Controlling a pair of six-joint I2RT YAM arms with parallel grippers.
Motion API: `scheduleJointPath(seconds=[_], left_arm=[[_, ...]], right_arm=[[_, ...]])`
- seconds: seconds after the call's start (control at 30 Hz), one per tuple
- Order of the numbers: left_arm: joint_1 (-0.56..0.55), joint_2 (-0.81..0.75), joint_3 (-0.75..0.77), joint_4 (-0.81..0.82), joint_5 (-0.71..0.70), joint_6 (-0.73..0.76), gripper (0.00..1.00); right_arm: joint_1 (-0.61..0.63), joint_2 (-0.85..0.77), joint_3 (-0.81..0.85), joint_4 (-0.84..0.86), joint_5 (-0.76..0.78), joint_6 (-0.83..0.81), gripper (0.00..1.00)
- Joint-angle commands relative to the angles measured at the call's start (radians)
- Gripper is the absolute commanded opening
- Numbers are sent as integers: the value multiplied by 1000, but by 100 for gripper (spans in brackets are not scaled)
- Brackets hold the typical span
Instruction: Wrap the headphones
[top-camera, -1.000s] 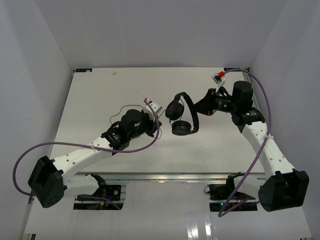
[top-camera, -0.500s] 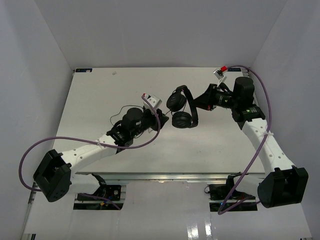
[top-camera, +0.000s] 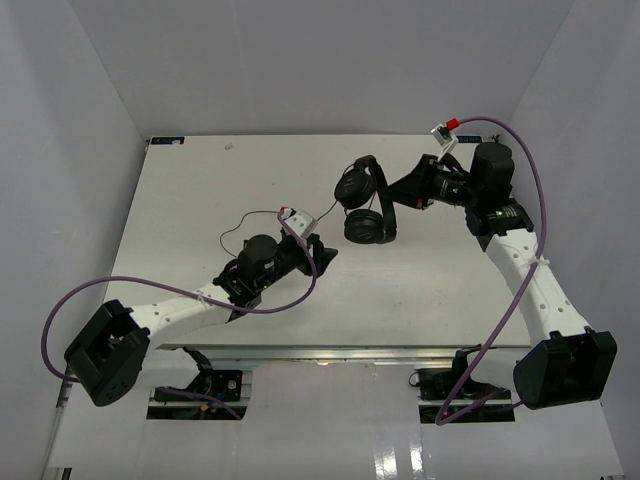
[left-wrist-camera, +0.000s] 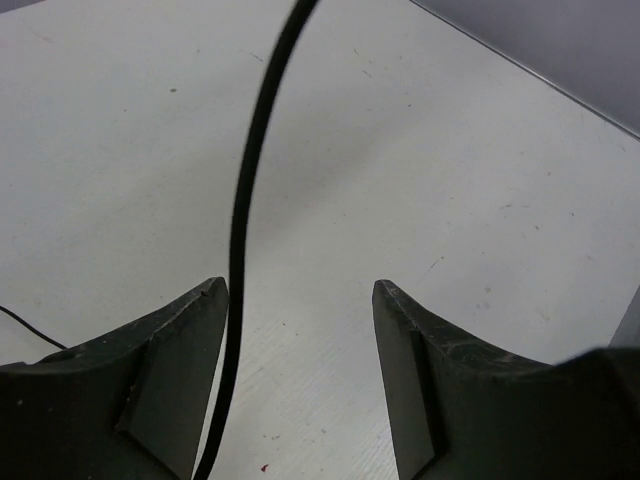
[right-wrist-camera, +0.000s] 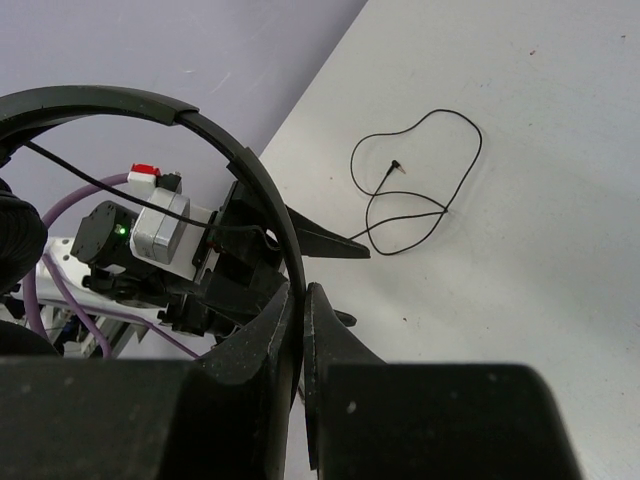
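The black headphones (top-camera: 364, 226) hang above the table at back centre. My right gripper (top-camera: 396, 203) is shut on their thin headband (right-wrist-camera: 232, 150), which runs down between the closed fingers (right-wrist-camera: 303, 292). Both earcups sit left of that gripper. My left gripper (top-camera: 322, 257) is lower and to the left, over the table. Its jaws (left-wrist-camera: 298, 290) stand apart, and the thin black cord (left-wrist-camera: 241, 200) runs past the inner face of the left finger without being clamped. The rest of the cord lies in loose loops (right-wrist-camera: 425, 190) on the table, with the plug (right-wrist-camera: 393, 166) at its end.
White table (top-camera: 200, 190) enclosed by white walls at the back and both sides. Purple robot cables (top-camera: 530, 190) arc off each arm. The left arm and its wrist camera (right-wrist-camera: 160, 225) show behind the headband in the right wrist view.
My left gripper has opened and let the cord go, and has stayed about where it was. My right gripper has carried the headphones a little farther back and higher.
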Motion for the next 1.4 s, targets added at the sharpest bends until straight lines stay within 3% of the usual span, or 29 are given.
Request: scheduleJointPath(seconds=[0.0,0.43,0.87,1.17,1.2,1.3,1.33,1.37], left_arm=[[4,-15,-14,9,0,76,70],[37,-69,-163,51,-38,66,70],[41,-202,-193,10,116,61,72],[41,-244,-258,-20,110,37,70],[41,-241,-262,-17,108,31,68],[41,-205,-263,-9,102,7,41],[41,-201,-262,-8,102,-3,38],[41,-180,-256,-5,112,-13,22]], right_arm=[[-10,-15,50,43,-19,37,8],[-36,-4,80,42,-27,35,8],[-53,-1,71,40,-17,25,8],[-62,2,81,38,-13,30,8],[-62,3,80,38,-12,31,8],[-64,2,76,38,7,34,8],[-64,2,75,37,12,36,8],[-64,4,73,37,23,38,8]])
